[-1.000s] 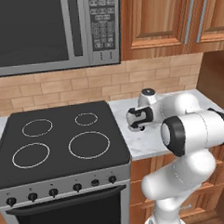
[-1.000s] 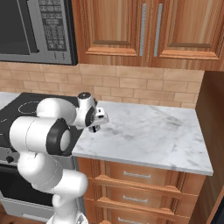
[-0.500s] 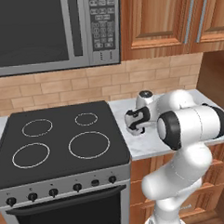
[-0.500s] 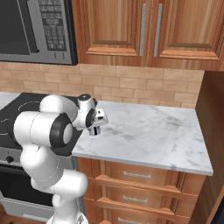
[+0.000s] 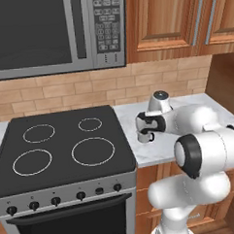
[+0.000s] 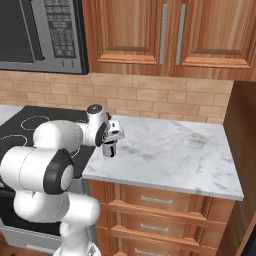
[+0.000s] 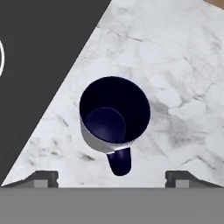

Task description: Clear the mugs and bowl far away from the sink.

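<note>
A white-grey mug point(image 7: 114, 113) with a dark blue inside stands upright on the marble counter point(image 7: 175, 65), close to the edge of the black stovetop point(image 7: 39, 43). Its handle points toward the bottom of the hand view. My gripper point(image 7: 112, 178) hangs just above it, open, with one fingertip point(image 7: 43, 177) on each side of the mug and not touching it. In the base views the gripper point(image 5: 145, 132) point(image 6: 109, 146) sits low over the counter's left end. The bowl and the sink are out of view.
The stovetop point(image 5: 67, 146) lies left of the marble counter point(image 6: 170, 150). A brick wall runs behind, with a microwave point(image 5: 46, 30) and wooden cabinets point(image 6: 165, 35) above. A tall wooden side panel point(image 6: 245, 150) closes the counter's right end.
The jaws have spread wide and let go of the mug, which now stands free on the counter. The hand has shifted slightly.
</note>
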Available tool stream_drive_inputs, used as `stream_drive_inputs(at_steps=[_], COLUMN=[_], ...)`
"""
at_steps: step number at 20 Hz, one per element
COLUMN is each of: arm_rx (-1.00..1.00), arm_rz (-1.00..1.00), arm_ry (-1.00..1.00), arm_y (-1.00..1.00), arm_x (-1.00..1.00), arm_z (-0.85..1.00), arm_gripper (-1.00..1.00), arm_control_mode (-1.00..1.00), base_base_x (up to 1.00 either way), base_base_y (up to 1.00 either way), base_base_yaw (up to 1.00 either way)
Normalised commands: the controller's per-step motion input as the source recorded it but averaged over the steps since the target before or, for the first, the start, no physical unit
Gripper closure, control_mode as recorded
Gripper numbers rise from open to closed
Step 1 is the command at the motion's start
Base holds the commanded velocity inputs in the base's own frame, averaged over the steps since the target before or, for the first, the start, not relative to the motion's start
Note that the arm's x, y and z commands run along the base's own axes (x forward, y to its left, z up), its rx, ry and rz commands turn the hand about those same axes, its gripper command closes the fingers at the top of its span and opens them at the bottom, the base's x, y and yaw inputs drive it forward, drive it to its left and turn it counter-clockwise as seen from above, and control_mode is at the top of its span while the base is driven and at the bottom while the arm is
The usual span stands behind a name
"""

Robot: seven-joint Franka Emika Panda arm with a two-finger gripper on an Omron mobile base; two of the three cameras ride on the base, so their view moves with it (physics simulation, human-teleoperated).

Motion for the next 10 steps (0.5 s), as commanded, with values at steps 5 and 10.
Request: stream_drive_inputs(at_steps=[5, 10], arm_rx=[0.03, 0.03], arm_rz=[0.00, 0.00], arm_ry=[-0.13, -0.17], arm_y=[-0.25, 0.05], arm_x=[-0.90, -0.84], arm_z=[0.57, 0.97], arm_gripper=[-1.00, -1.00], arm_control_mode=[-1.00, -1.00], base_base_x=[0.00, 0.00], base_base_y=[0.00, 0.00], base_base_yaw=[0.00, 0.00])
